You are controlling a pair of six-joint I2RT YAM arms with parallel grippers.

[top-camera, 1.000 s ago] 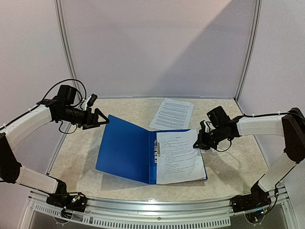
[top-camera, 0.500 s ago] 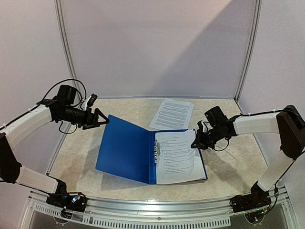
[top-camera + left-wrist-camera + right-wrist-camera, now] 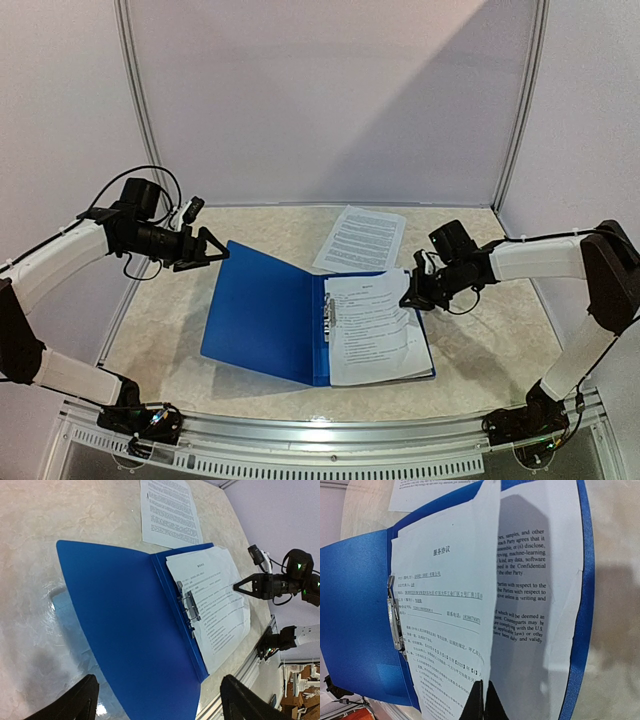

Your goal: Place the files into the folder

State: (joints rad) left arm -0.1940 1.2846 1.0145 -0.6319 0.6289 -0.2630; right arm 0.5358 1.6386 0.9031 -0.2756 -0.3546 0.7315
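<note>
The folder (image 3: 265, 310) lies open, with two sheets (image 3: 375, 330) in its right half and a third sheet (image 3: 362, 238) just beyond it. The right gripper (image 3: 408, 300), jaws together, sits at the top sheet's right edge. Left of the folder hovers the left gripper (image 3: 222, 252), jaws apart.

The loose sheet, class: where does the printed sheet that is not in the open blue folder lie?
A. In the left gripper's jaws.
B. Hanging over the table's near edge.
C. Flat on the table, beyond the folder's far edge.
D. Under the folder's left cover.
C: the top view shows the loose sheet lying flat on the table, just behind the open folder.
</note>
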